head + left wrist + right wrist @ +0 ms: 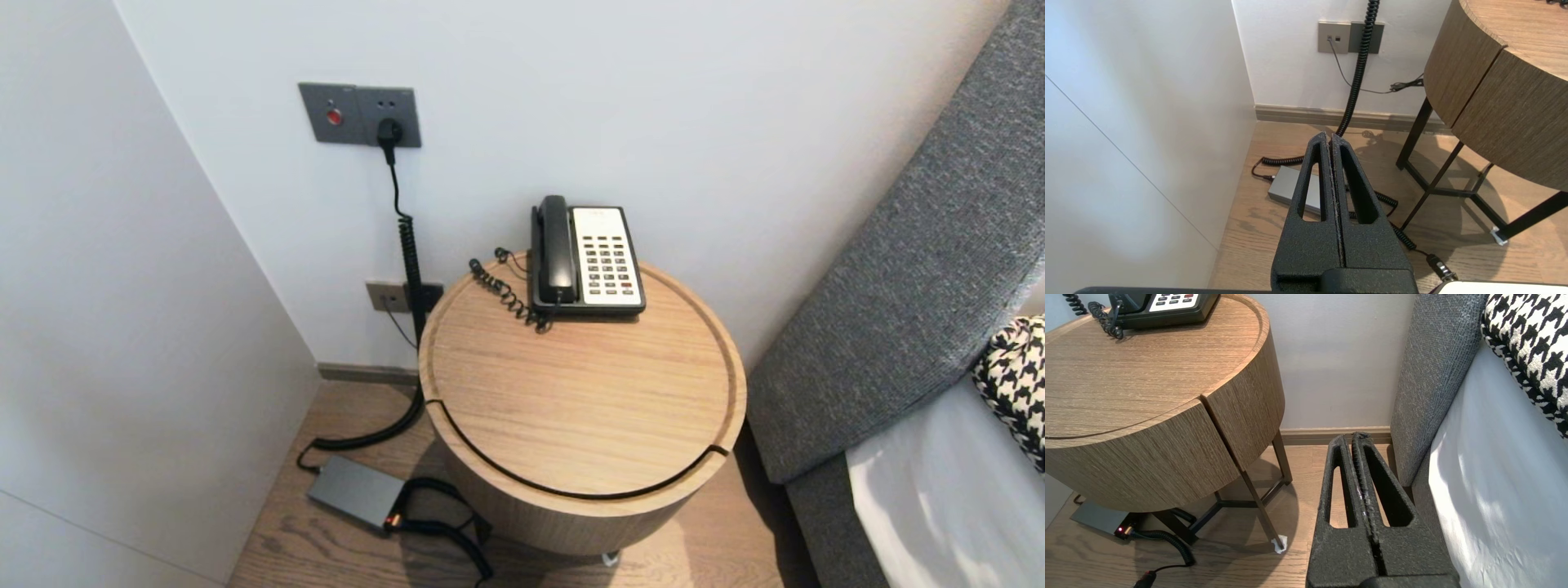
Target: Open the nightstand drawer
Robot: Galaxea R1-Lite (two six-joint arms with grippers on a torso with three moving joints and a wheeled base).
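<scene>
Okay, left claw pinched together, empty, low over floor left of round wooden counter, grey power brick on floor just beyond, right claw likewise closed, empty, low between counter and bed, telephone at counter's far edge

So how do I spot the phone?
Find the round light-wood bedside table beside the grey fabric headboard. At its back edge, by the white wall, sits the black telephone with a white keypad panel. Unlike the flat grey box on the floor, it has a handset and curly cord.
</scene>
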